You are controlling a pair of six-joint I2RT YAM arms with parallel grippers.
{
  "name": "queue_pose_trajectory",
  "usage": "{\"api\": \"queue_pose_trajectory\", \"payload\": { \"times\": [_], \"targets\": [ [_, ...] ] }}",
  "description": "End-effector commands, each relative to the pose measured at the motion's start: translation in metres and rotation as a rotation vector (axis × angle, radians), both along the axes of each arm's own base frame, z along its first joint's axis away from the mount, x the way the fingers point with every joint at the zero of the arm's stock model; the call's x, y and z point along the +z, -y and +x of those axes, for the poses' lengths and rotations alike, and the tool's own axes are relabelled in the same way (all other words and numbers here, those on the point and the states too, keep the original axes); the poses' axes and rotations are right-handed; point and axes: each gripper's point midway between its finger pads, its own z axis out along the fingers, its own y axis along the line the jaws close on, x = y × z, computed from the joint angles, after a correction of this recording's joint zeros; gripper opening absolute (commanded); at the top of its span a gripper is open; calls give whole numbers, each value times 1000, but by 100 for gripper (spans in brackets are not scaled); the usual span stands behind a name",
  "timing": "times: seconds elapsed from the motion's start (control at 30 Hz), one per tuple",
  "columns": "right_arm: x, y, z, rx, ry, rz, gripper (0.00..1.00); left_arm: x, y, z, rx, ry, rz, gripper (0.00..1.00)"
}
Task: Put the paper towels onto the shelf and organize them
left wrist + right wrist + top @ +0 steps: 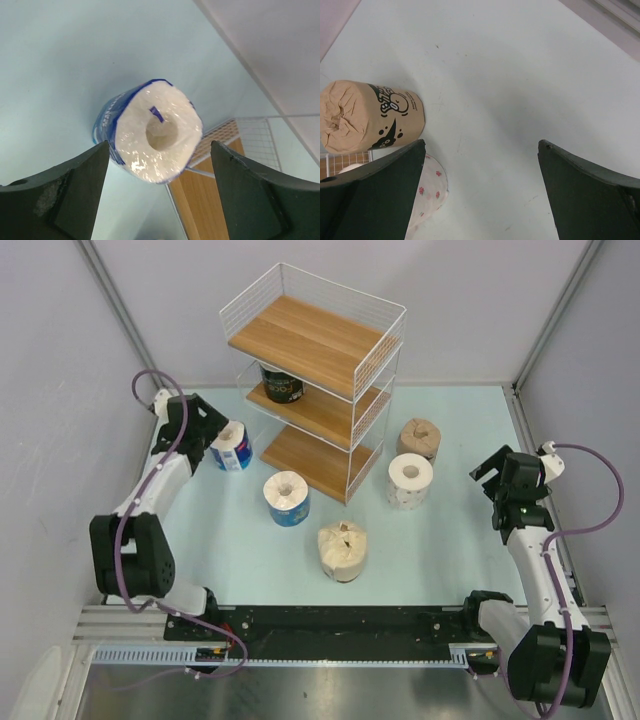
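The left claw (159, 146) is released, with its jaws still short of a blue-wrapped paper towel roll (232, 445) and neither touching it. The roll stands on end on the table (215, 540) at about eight o'clock from the shelf (310, 335), likely lined up for a grasp. A dark-wrapped roll (282, 383) occupies the middle tier. The right claw (482, 147) gapes empty at four o'clock, near the tan roll (370, 117).

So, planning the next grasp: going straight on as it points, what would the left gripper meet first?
Probably the blue-wrapped roll, centred ahead of the left gripper; depth is unclear.
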Motion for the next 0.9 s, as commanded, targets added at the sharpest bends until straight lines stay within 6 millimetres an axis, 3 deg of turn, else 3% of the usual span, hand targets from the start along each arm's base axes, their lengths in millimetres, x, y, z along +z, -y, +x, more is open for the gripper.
{"api": "queue_pose_trajectory", "payload": {
  "times": [0.0,0.33,0.57,0.87],
  "targets": [
    [14,9,-2,-18,30,-27,100,0,-4,21,7,16,-72,88],
    [10,12,-2,-20,28,-8,100,-24,-4,34,-19,-41,-57,89],
    [8,11,-3,-19,28,1,100,-45,-8,25,1,-104,-41,88],
    [7,10,-3,-17,25,5,100,-79,-6,25,-15,-179,-38,77]
  ]
}}
